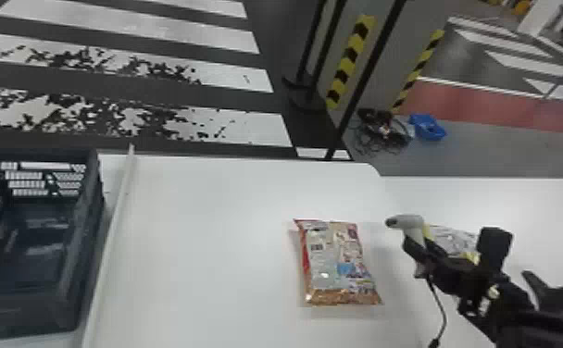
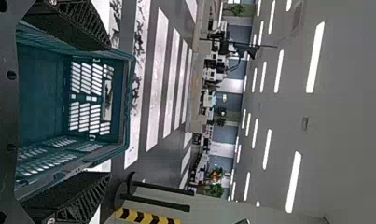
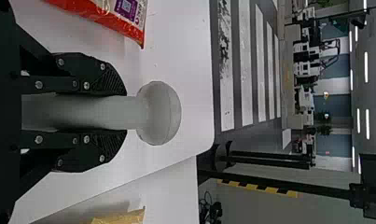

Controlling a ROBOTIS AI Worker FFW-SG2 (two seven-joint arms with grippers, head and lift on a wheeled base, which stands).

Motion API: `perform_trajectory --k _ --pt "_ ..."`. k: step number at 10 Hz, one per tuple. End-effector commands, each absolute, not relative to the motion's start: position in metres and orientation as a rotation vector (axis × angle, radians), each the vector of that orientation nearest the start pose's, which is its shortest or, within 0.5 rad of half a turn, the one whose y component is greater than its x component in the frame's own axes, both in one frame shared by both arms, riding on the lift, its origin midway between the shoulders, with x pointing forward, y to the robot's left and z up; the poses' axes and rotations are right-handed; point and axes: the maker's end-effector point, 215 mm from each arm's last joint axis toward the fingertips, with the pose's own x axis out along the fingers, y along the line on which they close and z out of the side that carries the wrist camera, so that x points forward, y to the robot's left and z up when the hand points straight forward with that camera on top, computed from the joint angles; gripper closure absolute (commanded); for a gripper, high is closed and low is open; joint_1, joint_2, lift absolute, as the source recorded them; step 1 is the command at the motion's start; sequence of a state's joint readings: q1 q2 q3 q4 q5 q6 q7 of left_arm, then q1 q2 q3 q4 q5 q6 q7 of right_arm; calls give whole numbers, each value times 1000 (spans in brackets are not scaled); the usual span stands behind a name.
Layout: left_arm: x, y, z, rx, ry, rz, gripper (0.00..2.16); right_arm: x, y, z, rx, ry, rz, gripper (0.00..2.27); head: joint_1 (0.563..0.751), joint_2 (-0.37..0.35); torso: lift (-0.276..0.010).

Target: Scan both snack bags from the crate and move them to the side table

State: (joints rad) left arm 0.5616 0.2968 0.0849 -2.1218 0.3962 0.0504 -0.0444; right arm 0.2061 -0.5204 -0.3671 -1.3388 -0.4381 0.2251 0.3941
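Spreading widest, the white table (image 1: 202, 259) carries the near snack bag (image 1: 336, 264); with that bag as the dial's centre and twelve straight ahead, the side table (image 1: 521, 199) lies toward two. The dark crate (image 1: 91, 199) stands well off at nine. The near bag lies flat, plump and probably light, its film slick and its loose filling likely to shift and crush under a hard squeeze. I'd take it across the body, midway along its long sides, rather than by a crimped end, where it could sag or slip. The other snack bag (image 1: 452, 238) rests on the side table, near three and partly behind the right arm. The scanner (image 1: 408, 222), at two, is rigid and should bear a firm hold; the right gripper (image 3: 125, 112) is clamped on its grey body. The left gripper (image 2: 110, 110) has its fingers wide apart, holding nothing.
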Motion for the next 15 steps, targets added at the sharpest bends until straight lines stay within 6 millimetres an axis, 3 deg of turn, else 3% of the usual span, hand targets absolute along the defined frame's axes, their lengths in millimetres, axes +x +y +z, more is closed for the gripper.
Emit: perform_trajectory --k 1,4,6,10,13,15 --pt "441 272 -323 -103 61 -135 36 444 -523 -445 106 432 -33 2240 695 -343 -95" --pt "450 262 -324 -111 62 -164 36 408 -453 -421 149 393 10 2240 695 -287 -95" --pt "453 257 -322 -122 56 -180 36 389 -408 -426 191 398 32 2240 695 -250 -95" --pt "458 242 -324 -130 53 -210 36 374 -322 -427 206 400 84 2240 695 -154 -95" --pt "455 243 -323 -135 51 -211 36 372 -306 -450 201 422 99 2240 695 -102 -95" --pt "454 244 -324 -138 52 -206 36 375 -305 -453 198 404 104 2240 695 -86 -95"
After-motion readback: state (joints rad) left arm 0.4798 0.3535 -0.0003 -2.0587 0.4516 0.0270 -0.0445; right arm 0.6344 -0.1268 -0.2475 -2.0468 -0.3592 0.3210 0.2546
